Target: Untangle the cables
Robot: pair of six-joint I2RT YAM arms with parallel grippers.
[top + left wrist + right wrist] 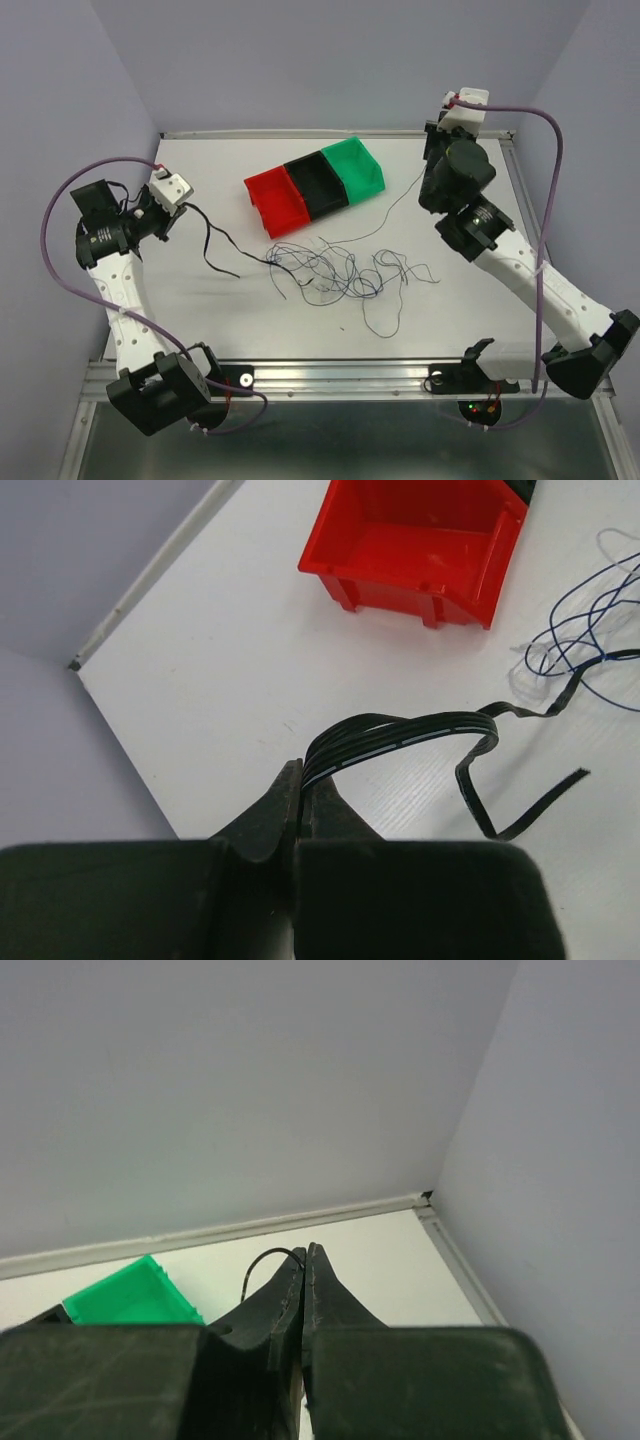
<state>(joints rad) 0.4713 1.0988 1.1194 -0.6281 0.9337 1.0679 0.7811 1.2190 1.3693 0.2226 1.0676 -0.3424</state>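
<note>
White table [250,315]: scribbly cables [340,270] (hair-thin)

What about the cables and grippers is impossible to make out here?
Top external: the clump of thin blue, black and whitish wires is too fine to tell which strand overlies which.
Left wrist: that clump is cut off by the right edge; the shut left gripper hides the held end of the black flat ribbon cable.
Right wrist: the thin dark strand disappears behind the shut right gripper.

no readable text or labels anywhere.
</note>
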